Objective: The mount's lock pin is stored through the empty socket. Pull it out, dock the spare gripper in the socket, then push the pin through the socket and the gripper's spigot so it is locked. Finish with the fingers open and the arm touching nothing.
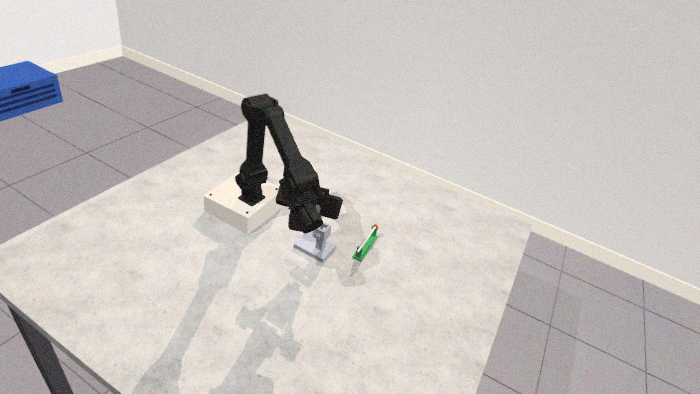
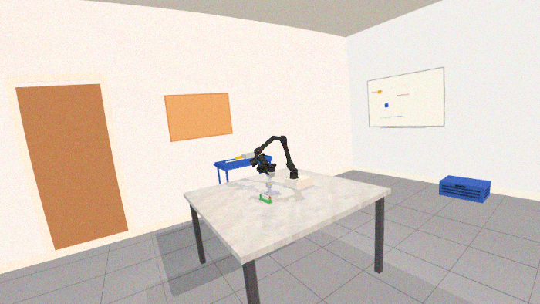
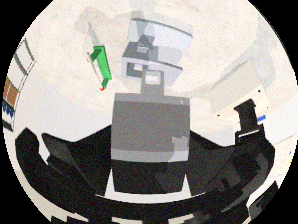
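Observation:
My gripper [image 1: 318, 210] [image 2: 268, 170] is shut on the spare gripper [image 2: 271, 174] [image 3: 150, 122], a grey block with a narrow, holed spigot pointing away from my fingers. The pale grey-blue mount [image 1: 310, 248] [image 2: 269, 189] [image 3: 172, 40] stands on the table, its upright socket just below my gripper. In the exterior view a small gap shows between the spare gripper and the socket; in the wrist view the spigot overlaps the mount's near edge. The white lock pin [image 1: 367, 239] [image 3: 95, 70] with a red end lies along the green holder, out of the socket. In the top view my fingers mostly hide the spare gripper.
The green holder [image 1: 368, 248] [image 2: 265, 200] [image 3: 103, 62] stands beside the mount, on the side away from the arm's base. The arm's cream base block [image 1: 227, 210] [image 2: 298, 182] [image 3: 235, 92] is behind the mount. All stand on the pale stone-look table [image 1: 400, 310] [image 2: 231, 224].

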Robot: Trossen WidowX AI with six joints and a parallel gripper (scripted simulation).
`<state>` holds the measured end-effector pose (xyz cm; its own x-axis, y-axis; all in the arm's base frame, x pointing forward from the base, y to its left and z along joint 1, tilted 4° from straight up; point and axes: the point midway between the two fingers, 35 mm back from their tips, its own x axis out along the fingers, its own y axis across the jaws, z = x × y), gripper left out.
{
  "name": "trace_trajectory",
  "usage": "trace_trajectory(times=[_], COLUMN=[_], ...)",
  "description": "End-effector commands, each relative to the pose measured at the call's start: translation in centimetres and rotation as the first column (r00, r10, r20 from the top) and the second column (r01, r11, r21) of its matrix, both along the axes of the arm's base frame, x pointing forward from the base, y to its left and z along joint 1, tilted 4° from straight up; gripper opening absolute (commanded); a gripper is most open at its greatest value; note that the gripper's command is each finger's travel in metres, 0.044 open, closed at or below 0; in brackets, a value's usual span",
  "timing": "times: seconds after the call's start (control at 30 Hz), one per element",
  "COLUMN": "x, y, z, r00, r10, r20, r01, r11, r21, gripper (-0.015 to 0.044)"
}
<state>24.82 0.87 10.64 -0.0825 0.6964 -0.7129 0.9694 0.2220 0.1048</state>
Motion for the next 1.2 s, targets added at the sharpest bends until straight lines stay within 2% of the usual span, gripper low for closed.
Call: trace_trajectory(times=[0.0, 0.23, 1.17], x=[0.8, 1.8, 2.1], y=[0.4, 0.9, 0.7], z=[1.1, 2.3, -1.0], r00=[0.998, 0.99, 0.99], r10=[-0.05, -0.112, -0.116], r20=[-0.027, -0.086, -0.084], r01=[0.052, 0.125, 0.129], r11=[0.996, 0.976, 0.976], r21=[0.078, 0.177, 0.175], gripper=[0.0, 0.0, 0.0])
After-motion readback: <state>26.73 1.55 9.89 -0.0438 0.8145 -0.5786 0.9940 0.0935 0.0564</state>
